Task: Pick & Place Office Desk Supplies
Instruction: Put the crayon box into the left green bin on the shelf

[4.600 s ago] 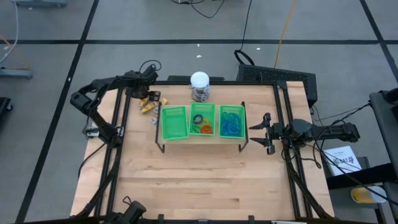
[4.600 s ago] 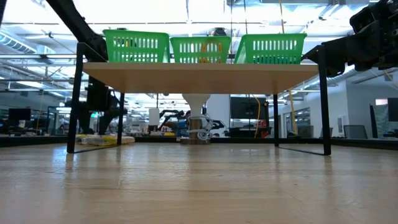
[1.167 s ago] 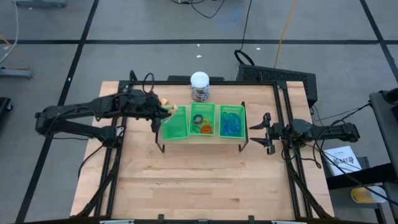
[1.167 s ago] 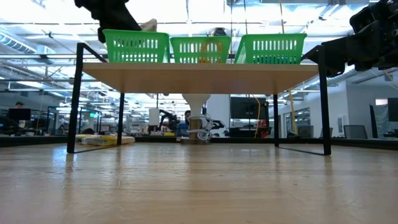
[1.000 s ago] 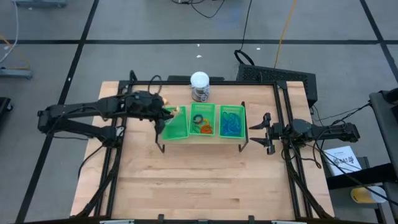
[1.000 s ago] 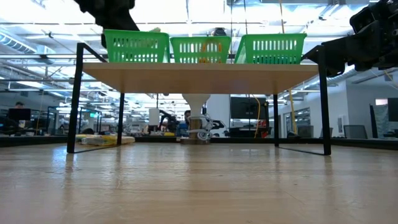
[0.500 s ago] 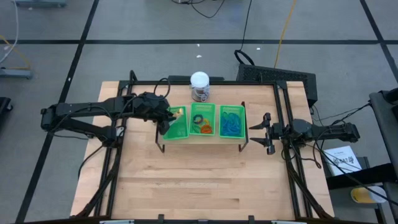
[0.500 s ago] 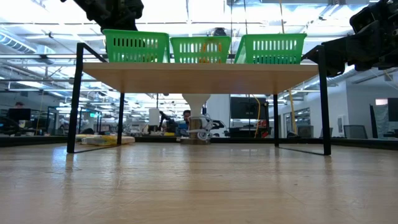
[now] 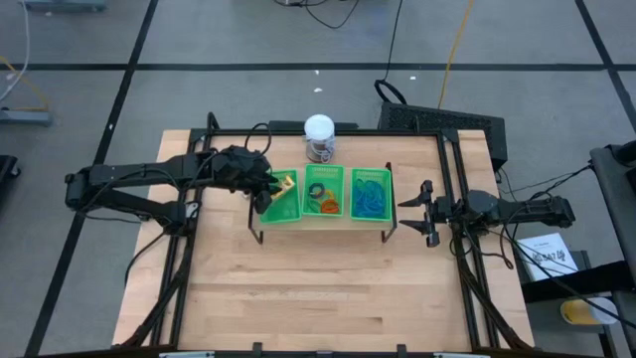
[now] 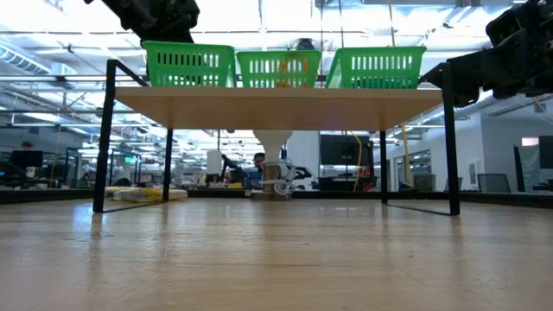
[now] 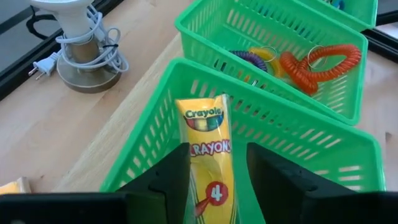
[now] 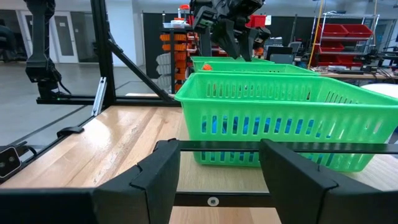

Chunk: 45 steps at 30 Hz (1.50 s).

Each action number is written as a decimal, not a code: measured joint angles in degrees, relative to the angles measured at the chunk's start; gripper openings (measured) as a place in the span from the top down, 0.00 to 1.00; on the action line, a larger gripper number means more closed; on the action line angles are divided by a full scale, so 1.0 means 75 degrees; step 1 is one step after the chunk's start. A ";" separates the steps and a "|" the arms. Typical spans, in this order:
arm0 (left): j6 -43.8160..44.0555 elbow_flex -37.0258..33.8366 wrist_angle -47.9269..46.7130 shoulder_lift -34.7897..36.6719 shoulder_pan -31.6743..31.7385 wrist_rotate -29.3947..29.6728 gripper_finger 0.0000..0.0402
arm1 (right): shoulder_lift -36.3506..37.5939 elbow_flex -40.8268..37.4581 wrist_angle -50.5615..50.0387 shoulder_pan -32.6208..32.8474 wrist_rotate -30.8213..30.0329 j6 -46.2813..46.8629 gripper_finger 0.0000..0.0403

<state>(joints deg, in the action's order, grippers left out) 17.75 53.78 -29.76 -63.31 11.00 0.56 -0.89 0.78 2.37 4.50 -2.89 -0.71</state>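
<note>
In the left basket (image 11: 298, 134): crayon pack (image 11: 208, 158), standing between parted fingers of left gripper (image 11: 214, 171). Light, thin plastic wrapper, probably slick; best pinched across flat faces. Right gripper (image 9: 421, 212) parked right of baskets, jaws part open.

This was a robotics lab or workshop in a big open hall. The wooden desk (image 9: 318, 278) stood on a grey concrete floor (image 9: 79, 99) marked with dark lines, with cables (image 9: 397, 40) trailing across it. Beyond the desk, long ceiling lights (image 10: 259, 13) ran over open floor with other machines and monitors (image 10: 341, 149). Red storage bins on racks (image 12: 348, 31) and an orange rack (image 12: 177, 37) stood farther back
</note>
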 joint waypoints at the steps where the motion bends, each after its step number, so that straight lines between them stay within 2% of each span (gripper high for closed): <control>1: -0.0004 0.0000 -0.0003 0.0028 0.0000 0.0000 0.58 | 0.0000 0.0002 0.0000 0.0000 -0.0001 0.0000 0.47; 7: -0.0010 0.0000 0.0118 0.0430 0.0000 0.0065 0.58 | 0.0000 0.0001 0.0000 0.0002 0.0001 0.0001 0.47; 11: -0.0249 0.0002 0.0403 0.0877 0.0000 0.0584 0.58 | 0.0000 0.0000 0.0000 0.0000 0.0001 0.0002 0.47; 13: -0.0363 0.0003 0.0513 0.1132 0.0000 0.1231 0.58 | 0.0000 -0.0001 0.0000 0.0002 0.0002 0.0002 0.47; 16: -0.0358 0.0007 0.0344 0.1465 0.0000 0.2658 0.58 | 0.0000 0.0000 0.0000 -0.0001 0.0000 0.0000 0.47; 19: 0.0267 0.0009 0.0013 0.1657 0.0021 0.4205 0.58 | 0.0000 -0.0001 0.0000 0.0000 0.0001 0.0002 0.47; 21: 0.0763 0.0008 -0.0555 0.1711 0.0157 0.4688 0.57 | 0.0000 -0.0001 0.0000 0.0001 0.0000 -0.0001 0.47; 28: 0.2661 0.0003 -0.2828 0.1388 0.1296 0.4731 0.44 | 0.0000 0.0000 0.0000 0.0001 -0.0001 0.0001 0.47; 31: 0.3059 0.0000 -0.3347 0.1057 0.1743 0.4575 0.39 | 0.0000 -0.0001 0.0000 -0.0001 0.0001 0.0002 0.47; 35: 0.2691 0.0000 -0.3426 0.0446 0.2175 0.3805 0.34 | 0.0000 0.0002 0.0000 -0.0001 0.0002 0.0000 0.47; 39: 0.2151 0.0000 -0.3425 -0.0347 0.2497 0.3222 0.34 | 0.0000 -0.0001 0.0000 0.0002 -0.0001 0.0001 0.47; 45: 0.2067 0.0006 -0.3712 -0.1510 0.2928 0.3063 0.35 | 0.0003 -0.0001 0.0009 0.0005 0.0032 -0.0001 0.47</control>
<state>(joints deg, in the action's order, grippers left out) 33.26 53.82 -57.60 -74.64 32.97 23.53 -0.86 0.78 2.44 4.54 -2.65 -0.71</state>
